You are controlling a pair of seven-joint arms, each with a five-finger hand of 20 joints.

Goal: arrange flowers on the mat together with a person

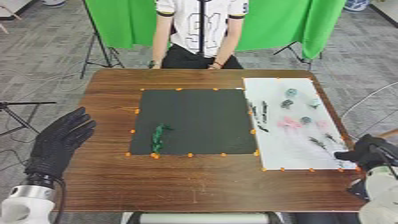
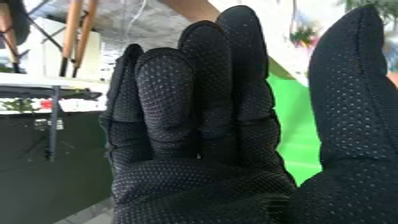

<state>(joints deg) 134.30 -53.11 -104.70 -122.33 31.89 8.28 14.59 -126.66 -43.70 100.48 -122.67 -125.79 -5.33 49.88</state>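
In the head view, the left arm (image 1: 27, 205) is cut off by the bottom edge, the right arm (image 1: 379, 192) by the picture's edge. The right hand (image 1: 366, 151) hides part of the white mat's (image 1: 277, 156) rim. The flowers (image 1: 290, 123) and dark stems (image 1: 264, 112) there are too small to identify; the green sprig's (image 1: 158, 137) leaves blur together. In the right wrist view, the bottom edge crops the palm.
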